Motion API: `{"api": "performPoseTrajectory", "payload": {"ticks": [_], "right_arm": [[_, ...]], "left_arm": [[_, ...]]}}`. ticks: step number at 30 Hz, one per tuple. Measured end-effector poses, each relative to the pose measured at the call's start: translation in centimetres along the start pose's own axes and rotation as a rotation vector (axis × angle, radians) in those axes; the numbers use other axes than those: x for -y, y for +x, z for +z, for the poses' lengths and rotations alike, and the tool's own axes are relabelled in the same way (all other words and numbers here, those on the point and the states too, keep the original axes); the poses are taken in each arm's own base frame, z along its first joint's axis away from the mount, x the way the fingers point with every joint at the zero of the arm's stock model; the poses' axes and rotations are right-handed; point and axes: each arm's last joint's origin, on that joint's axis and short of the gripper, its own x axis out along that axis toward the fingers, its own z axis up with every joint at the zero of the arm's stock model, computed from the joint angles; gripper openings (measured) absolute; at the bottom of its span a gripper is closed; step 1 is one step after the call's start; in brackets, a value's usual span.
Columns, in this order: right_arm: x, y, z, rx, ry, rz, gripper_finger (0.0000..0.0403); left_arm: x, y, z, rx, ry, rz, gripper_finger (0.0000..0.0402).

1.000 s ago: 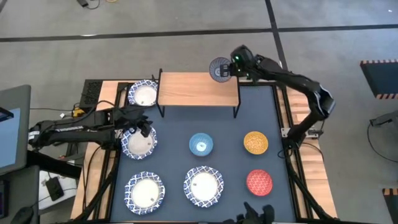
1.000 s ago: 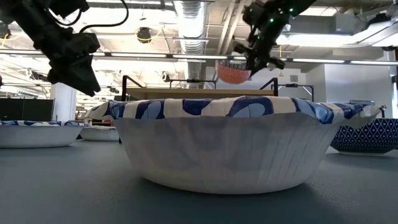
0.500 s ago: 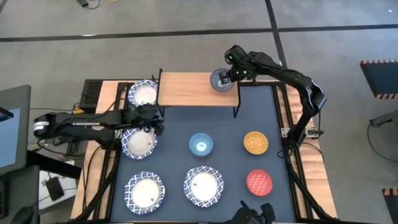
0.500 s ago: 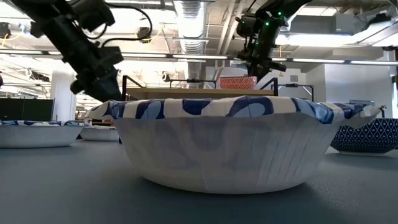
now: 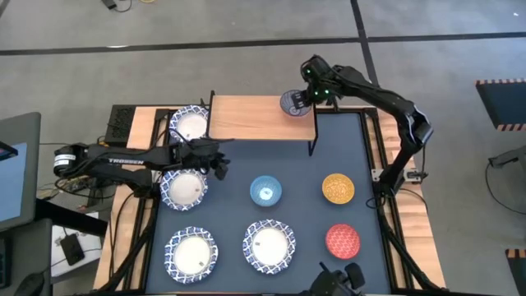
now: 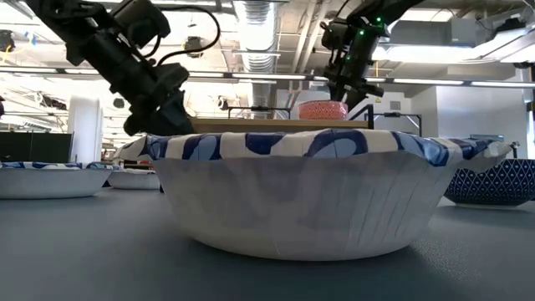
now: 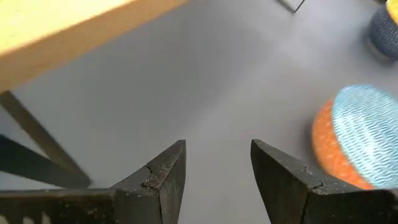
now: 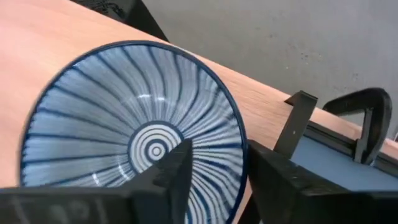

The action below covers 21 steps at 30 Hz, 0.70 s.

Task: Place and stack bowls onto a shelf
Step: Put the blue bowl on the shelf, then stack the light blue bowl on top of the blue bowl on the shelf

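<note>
A purple-grey bowl point(image 5: 292, 103) with blue radial stripes inside point(image 8: 137, 137) stands upright on its base on the far right corner of the light-wood shelf point(image 5: 255, 119). My right gripper point(image 5: 306, 95) is open above the bowl's right rim, pointing steeply down. The low view shows the bowl point(image 6: 323, 109) level on the shelf, under this gripper point(image 6: 349, 82). My left gripper point(image 5: 220, 164) hangs open over bare table in front of the shelf. It has nothing between its fingers point(image 7: 217, 168) and is left of the light-blue bowl point(image 5: 265, 191). My right gripper has one finger point(image 8: 180, 165) inside the bowl and the other point(image 8: 273, 177) outside. They stand either side of the rim point(image 8: 239, 140), coming slanting from above. Whether either finger touches the rim, I cannot tell. The bowl rests on the shelf.
White blue-rimmed bowls stand left of the shelf point(image 5: 191, 125), under my left arm point(image 5: 182, 189) and at the near edge point(image 5: 191, 252) point(image 5: 269, 246). Yellow point(image 5: 337, 188) and red point(image 5: 343, 241) bowls stand on the right. A black clamp point(image 8: 364, 118) grips the table's far edge.
My right gripper has brought the purple-grey bowl from the air beyond the shelf's far edge, where it hung tilted, down onto the shelf's far right corner, where it now stands level. My left gripper has moved toward the table's right and slightly down, off the white bowl.
</note>
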Motion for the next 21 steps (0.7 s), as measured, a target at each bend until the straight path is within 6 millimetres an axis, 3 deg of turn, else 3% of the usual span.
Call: {"api": "performPoseTrajectory", "payload": {"ticks": [4, 7, 16, 21], "right_arm": [[-0.6, -1.1, -0.4, 0.015, -0.031, 0.009, 0.0212], [-1.7, -3.5, -1.3, 0.048, -0.044, 0.025, 0.0221], [-4.4, -11.6, -7.2, 0.064, -0.141, -0.014, 0.0221], [-3.8, -13.6, -10.3, 0.042, -0.127, -0.036, 0.0221]], "left_arm": [[0.6, -0.3, 1.1, 0.029, -0.007, -0.023, 0.0164], [1.2, -0.6, 2.1, 0.057, 0.014, -0.043, 0.0164], [2.8, -1.6, 5.1, 0.134, 0.117, -0.123, 0.0164], [3.2, -1.8, 5.7, 0.143, 0.13, -0.152, 0.0164]]}}
